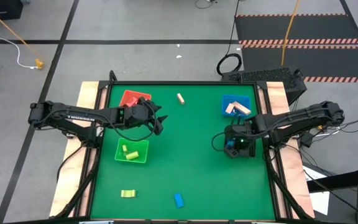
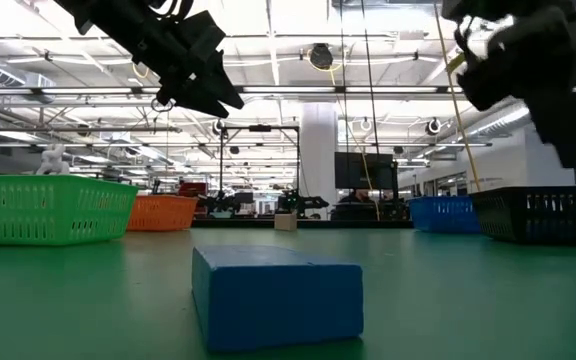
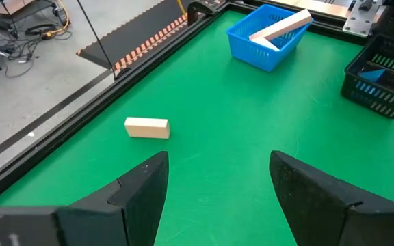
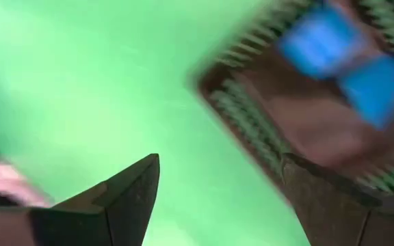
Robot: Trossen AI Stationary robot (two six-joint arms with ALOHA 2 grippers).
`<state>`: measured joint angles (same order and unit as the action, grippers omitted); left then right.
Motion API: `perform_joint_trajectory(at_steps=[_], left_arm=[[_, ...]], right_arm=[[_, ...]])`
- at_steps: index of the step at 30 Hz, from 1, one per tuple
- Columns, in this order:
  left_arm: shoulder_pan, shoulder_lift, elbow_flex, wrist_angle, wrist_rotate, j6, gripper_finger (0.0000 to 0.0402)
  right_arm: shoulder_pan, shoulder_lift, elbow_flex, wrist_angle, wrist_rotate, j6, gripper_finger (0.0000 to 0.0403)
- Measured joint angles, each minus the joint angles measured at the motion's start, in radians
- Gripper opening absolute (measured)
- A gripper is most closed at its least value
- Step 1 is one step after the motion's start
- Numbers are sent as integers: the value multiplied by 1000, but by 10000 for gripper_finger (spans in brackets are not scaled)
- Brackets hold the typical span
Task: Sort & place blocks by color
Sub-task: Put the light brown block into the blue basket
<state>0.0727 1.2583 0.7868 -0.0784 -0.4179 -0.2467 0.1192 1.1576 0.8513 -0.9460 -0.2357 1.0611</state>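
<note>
My left gripper [image 3: 217, 184] hangs open and empty above the table between the red tray [image 1: 132, 98] and the green tray [image 1: 143, 157], which holds yellow blocks [image 1: 128, 152]. Ahead of it a tan block [image 3: 147, 127] lies flat on the table. My right gripper [image 4: 221, 184] is open and empty, pointing steeply down beside and above the black mesh basket [image 4: 252, 102], where blue blocks [image 4: 340, 55] lie. Tan blocks [image 3: 279, 27] rest in the blue tray [image 3: 262, 51]. A yellow block [image 1: 127, 193] and a blue block [image 1: 179, 200] lie near the table's front edge.
The trays and basket stand toward the table's left and right sides; the green middle [image 1: 185, 143] has open room. In the low view the blue block [image 2: 278, 295] fills the foreground. The table's raised black frame [image 1: 166, 82] runs along the far edge.
</note>
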Motion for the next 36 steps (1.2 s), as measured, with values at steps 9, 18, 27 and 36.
perform_joint_trajectory(at_steps=[9,18,27,36], left_arm=[[0,0,0,0,0,-1,255],[0,0,0,-2,2,-1,255],[-18,0,0,-6,109,-78,255],[-72,0,0,2,153,-108,255]], right_arm=[[-1,14,0,607,219,-160,288],[-67,167,0,909,525,-496,288],[-200,421,0,1190,625,-535,288],[-338,618,56,1319,541,-501,288]])
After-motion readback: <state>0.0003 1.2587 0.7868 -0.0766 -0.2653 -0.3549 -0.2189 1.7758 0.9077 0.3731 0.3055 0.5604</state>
